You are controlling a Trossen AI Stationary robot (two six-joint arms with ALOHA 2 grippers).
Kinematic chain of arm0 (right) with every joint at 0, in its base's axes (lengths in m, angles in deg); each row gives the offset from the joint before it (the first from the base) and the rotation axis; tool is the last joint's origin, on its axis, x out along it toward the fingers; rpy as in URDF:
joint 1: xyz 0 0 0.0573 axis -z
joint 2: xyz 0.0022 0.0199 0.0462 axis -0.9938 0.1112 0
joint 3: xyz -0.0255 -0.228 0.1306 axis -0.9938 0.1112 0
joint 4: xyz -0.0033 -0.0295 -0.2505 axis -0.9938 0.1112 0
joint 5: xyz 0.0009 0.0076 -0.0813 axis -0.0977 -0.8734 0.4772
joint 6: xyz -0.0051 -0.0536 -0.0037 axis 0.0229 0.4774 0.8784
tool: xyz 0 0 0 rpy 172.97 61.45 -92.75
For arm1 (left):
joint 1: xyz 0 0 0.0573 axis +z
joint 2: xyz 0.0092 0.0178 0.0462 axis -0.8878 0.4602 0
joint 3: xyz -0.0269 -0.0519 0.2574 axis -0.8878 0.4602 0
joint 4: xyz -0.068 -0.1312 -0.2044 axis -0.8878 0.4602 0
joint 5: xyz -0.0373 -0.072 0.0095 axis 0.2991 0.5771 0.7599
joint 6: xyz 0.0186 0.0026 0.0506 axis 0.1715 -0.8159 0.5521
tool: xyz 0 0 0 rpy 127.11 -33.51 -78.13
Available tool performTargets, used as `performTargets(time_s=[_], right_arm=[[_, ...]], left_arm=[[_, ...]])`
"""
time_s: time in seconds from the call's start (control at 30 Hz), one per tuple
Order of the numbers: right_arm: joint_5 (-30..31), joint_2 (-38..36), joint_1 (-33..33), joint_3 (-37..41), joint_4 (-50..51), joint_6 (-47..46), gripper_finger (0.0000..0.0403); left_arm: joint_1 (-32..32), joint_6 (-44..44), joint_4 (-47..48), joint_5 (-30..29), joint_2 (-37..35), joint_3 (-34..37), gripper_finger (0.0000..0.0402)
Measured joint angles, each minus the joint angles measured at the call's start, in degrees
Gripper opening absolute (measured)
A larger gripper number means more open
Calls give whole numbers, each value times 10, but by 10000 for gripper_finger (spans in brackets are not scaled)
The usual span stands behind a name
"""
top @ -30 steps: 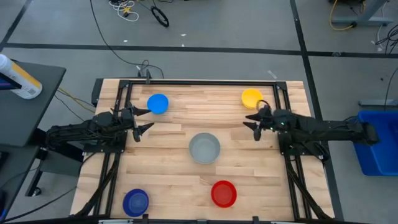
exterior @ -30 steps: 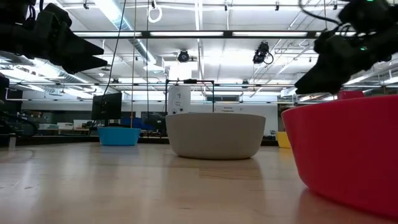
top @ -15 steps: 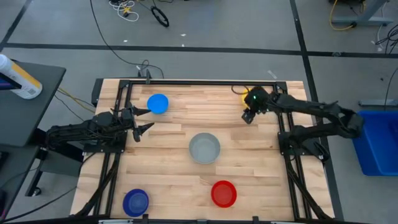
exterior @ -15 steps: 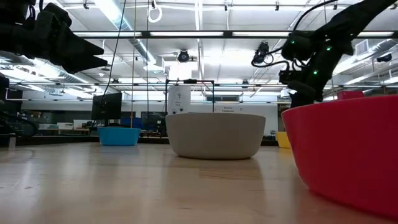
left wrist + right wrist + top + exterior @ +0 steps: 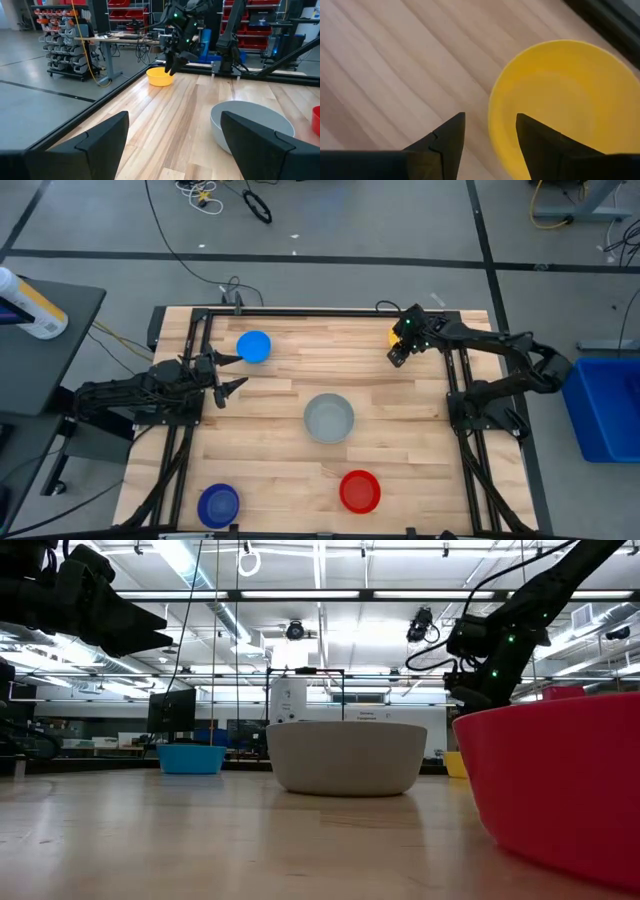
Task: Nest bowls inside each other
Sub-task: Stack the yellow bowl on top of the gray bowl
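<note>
The yellow bowl (image 5: 565, 105) sits on its base at the table's far right, mostly hidden under my right arm in the high view (image 5: 392, 335). My right gripper (image 5: 487, 135) hangs open above it and slants down. One finger is over the bowl's inside and the other over the wood outside its rim. It also shows in the left wrist view (image 5: 172, 67). The grey bowl (image 5: 329, 418) stands mid-table, the light blue bowl (image 5: 254, 346) far left, the red bowl (image 5: 360, 491) and dark blue bowl (image 5: 218, 504) near the front edge. My left gripper (image 5: 232, 372) waits open and level at the left side.
A black frame rail (image 5: 320, 312) runs along the table's far edge close behind the yellow bowl, with side rails (image 5: 455, 380) under each arm. Bare wood lies between the yellow and grey bowls. In the low view the red bowl (image 5: 560, 780) fills the near right.
My right arm has swung toward the table's far edge, and its gripper has tipped from level to slanting down over the yellow bowl's rim. Its fingers have stayed apart. The bowls have not moved.
</note>
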Motion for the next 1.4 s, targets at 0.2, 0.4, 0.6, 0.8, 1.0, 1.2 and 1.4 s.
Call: performTargets(time_s=[0.2, 0.4, 0.6, 0.8, 1.0, 1.2, 1.4], right_arm=[[0, 41, -1, 0, -18, 0, 180], [0, 72, -2, 0, -27, 2, 156], [2, 80, -22, 0, -26, 18, 33], [7, 78, -84, 0, -56, 24, 6], [36, 59, -196, -5, -106, 14, 4], [120, 55, -314, -76, -56, -5, 2], [128, 55, -427, -161, -38, -24, 1]], left_arm=[[0, 0, 0, 0, 0, 0, 322], [0, -2, 3, 0, 0, 0, 322], [0, -5, 5, 0, 0, 0, 322], [0, -5, 5, 0, 0, 0, 322], [0, -5, 5, -3, 0, 0, 322], [0, -6, 7, -5, 0, 0, 322], [0, -14, 20, -20, 0, 0, 322]])
